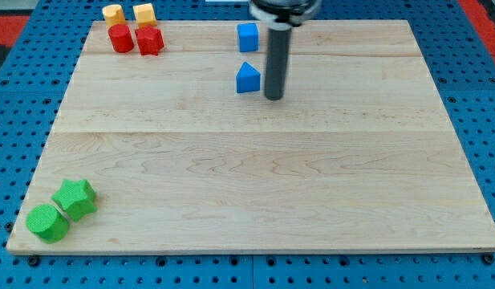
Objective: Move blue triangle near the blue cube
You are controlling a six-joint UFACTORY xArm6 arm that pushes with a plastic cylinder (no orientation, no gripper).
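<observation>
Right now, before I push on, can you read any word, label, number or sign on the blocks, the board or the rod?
None: no text, number or sign can be read anywhere in this view.
blue triangle: plain faces.
blue cube: plain faces.
red, yellow and green blocks: plain.
wooden board: only grain lines.
my tip, just to the view's right of the blue triangle: bare dark rod.

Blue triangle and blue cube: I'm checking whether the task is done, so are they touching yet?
Apart. The camera view shows a strip of bare wood between the blue triangle and the blue cube above it.
</observation>
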